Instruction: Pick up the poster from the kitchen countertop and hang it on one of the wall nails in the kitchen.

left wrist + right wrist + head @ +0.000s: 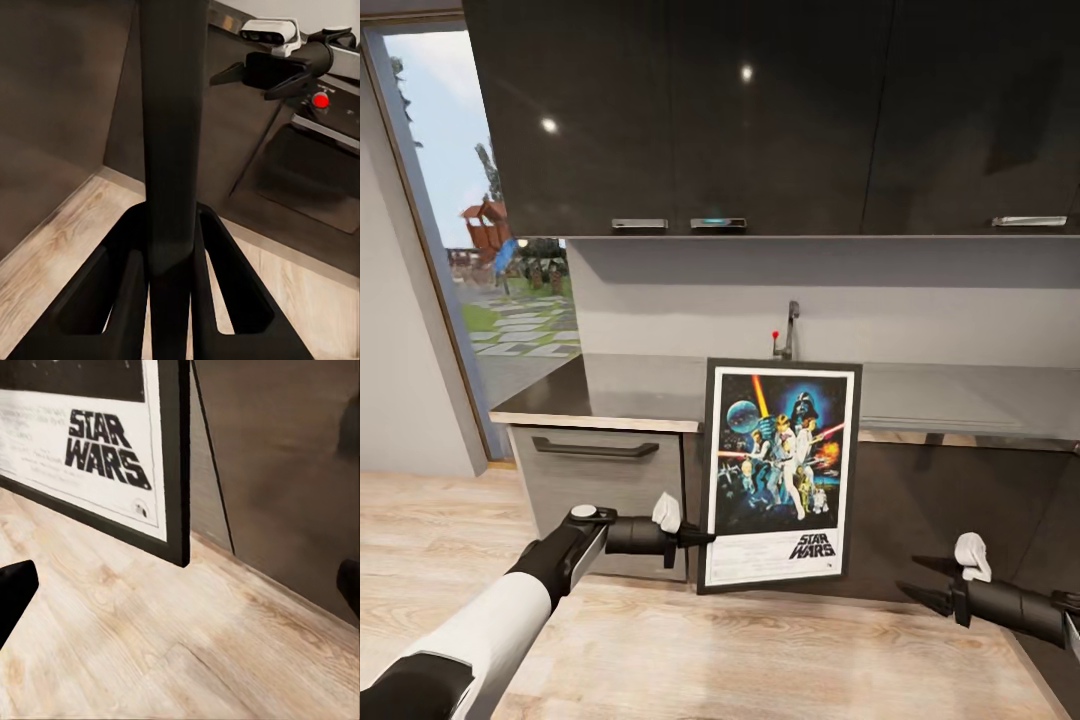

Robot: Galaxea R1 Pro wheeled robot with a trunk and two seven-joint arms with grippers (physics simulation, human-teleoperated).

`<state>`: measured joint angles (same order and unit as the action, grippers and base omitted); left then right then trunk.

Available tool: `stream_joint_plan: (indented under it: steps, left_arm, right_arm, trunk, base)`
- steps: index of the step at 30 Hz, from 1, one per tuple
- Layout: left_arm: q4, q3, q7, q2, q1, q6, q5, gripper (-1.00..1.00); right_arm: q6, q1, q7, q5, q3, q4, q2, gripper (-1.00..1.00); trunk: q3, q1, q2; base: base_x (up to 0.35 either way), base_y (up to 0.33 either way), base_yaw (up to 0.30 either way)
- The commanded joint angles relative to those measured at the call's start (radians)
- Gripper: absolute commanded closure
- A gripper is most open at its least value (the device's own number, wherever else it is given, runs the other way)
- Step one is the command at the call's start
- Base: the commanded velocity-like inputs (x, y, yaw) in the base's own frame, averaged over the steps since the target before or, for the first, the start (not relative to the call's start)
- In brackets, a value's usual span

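1. Head view: the upright rectangular Star Wars poster in its thin black frame and white border [779,475] hangs in the air in front of the dark grey cabinets, off the long glossy grey kitchen countertop [650,392], which runs behind its top edge with the chrome tap [790,328] beyond. The left gripper [698,537] pinches the poster's lower left frame edge, jaws closed on it. The right gripper [922,582] hovers well apart at the right, jaws spread and holding nothing. Glossy black wall cabinets [760,110] hang above, a doorway [480,250] opens to a garden at the left, and pale wood-plank floor [760,650] lies below. I can make out no wall nail here.

2. Left wrist view: the frame's edge [171,135] stands upright between the black fingers [225,292], gripped edge-on. The right gripper [247,79] shows beyond, jaws apart.

3. Right wrist view: the poster's lower corner [112,457] with the "STAR WARS" lettering floats clear of the floor [195,637].

4. Handling, as I judge it: stiff, flat and light, but broad, so a one-edge pinch low down lets it swing or twist. The smooth frame may slip; a second hold on the opposite edge would steady it.
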<state>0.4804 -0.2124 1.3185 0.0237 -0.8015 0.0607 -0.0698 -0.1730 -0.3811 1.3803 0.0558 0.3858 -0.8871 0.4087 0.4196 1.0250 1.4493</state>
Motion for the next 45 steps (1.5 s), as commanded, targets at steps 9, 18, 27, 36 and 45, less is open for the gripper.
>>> stream_joint_plan:
  steps: [9,18,27,36,45]
  left_arm:
    - [0.002,-0.006,0.042,0.001,-0.001,0.001,-0.006,1.0]
    - [0.007,-0.006,0.089,0.001,-0.001,-0.033,-0.007,1.0]
    - [0.004,-0.006,0.132,0.001,-0.001,-0.06,-0.007,1.0]
    - [0.001,-0.006,0.141,0.001,-0.001,-0.068,-0.007,1.0]
    - [-0.001,-0.006,0.155,0.002,-0.001,-0.078,-0.007,1.0]
  right_arm:
    - [-0.005,-0.002,0.098,0.006,-0.092,-0.001,-0.001,-1.0]
    - [-0.005,-0.002,0.106,0.006,-0.161,-0.002,-0.004,-1.0]
    - [-0.005,-0.002,0.106,0.006,-0.166,-0.003,-0.007,-1.0]
    - [-0.005,-0.002,0.106,0.005,-0.166,-0.003,-0.006,-1.0]
    - [-0.009,-0.014,0.159,0.003,-0.165,0.0,-0.004,-1.0]
  trunk:
    - [0.001,0.0,0.001]
    - [0.001,0.0,0.001]
    - [0.001,0.0,0.001]
    - [0.001,0.0,0.001]
    - [0.001,0.0,0.001]
  base:
    - [0.0,0.0,0.0]
    - [0.0,0.0,0.0]
    - [0.0,0.0,0.0]
    - [0.0,0.0,0.0]
    - [0.0,0.0,0.0]
